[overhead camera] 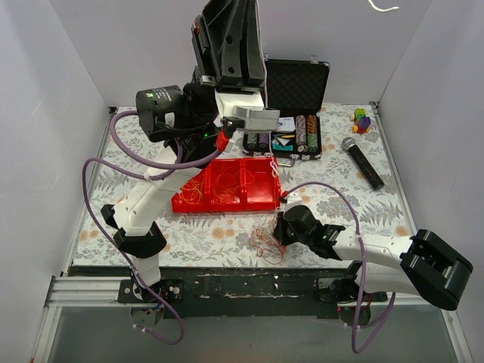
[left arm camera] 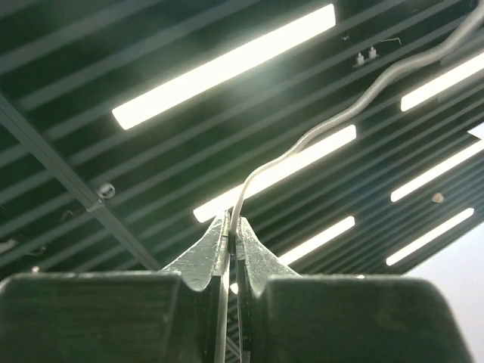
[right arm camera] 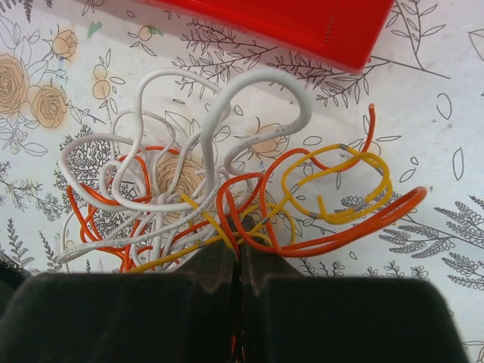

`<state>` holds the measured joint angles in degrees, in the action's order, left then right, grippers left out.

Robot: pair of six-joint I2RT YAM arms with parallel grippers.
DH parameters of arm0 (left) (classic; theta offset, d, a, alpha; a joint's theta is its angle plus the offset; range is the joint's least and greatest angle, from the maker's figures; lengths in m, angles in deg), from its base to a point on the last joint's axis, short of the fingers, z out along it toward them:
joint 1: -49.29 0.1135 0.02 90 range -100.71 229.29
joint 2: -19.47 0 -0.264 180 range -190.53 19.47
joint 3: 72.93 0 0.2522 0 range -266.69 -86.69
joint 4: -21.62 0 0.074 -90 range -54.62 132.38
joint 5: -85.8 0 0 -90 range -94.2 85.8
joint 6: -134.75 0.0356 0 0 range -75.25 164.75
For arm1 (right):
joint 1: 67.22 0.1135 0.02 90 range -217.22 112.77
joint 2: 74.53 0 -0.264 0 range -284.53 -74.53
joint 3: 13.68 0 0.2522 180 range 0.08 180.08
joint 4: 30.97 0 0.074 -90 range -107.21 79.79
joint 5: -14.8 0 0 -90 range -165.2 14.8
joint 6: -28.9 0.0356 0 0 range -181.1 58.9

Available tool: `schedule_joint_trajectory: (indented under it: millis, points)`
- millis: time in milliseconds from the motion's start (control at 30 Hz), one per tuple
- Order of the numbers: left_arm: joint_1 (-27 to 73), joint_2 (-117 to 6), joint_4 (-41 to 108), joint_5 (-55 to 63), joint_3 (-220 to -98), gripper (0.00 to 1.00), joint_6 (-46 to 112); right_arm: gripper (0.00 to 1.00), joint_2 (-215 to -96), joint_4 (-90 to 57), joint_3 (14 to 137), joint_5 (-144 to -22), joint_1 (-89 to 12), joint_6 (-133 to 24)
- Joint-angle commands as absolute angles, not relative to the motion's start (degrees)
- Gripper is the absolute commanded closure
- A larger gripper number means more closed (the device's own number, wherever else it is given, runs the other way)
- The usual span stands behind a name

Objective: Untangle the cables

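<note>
The right gripper [right arm camera: 238, 261], at the bottom centre of its wrist view, is clenched. Its fingers [right arm camera: 215, 268] meet on orange and yellow strands at the near edge of the cables [right arm camera: 189, 200], a loose clump of white, orange and yellow loops. The clump lies on the table [right arm camera: 454, 189], just below the red tray [right arm camera: 302, 19]. The left gripper [left arm camera: 231, 227] points up at the ceiling, pinched tight on a white cable [left arm camera: 302, 144] that runs off to the upper right of that frame.
</note>
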<state>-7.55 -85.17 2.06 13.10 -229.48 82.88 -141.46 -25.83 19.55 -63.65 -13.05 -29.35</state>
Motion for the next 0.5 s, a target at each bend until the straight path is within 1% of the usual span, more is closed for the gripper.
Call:
schedule_joint_trajectory:
  millis: [0, 100, 267, 333, 467]
  points:
    - [-7.76, -82.49, -1.88, 17.07, -229.52, 1.0, 91.5, 0.99, -143.7, -19.93, 18.54, -63.68, -14.93, -29.02]
    - [-7.76, -83.19, -0.57, 17.69, -233.63, 1.0, 93.44, 0.99, -144.4, -18.18, 18.8, -63.16, -16.07, -27.88]
    - [-6.88, -80.64, 0.57, 19.09, -233.46, 1.0, 98.09, 0.99, -145.89, -14.4, 19.85, -63.15, -16.78, -26.12]
    - [-6.88, -79.33, 2.06, 17.7, -233.91, 1.0, 97.4, 0.99, -146.51, -14.22, 20.38, -63.77, -16.78, -26.82]
    - [-6.88, -69.68, 2.16, 11.47, -216.47, 1.0, 95.57, 0.99, -141.17, -16.68, 18.19, -64.56, -16.78, -28.31]
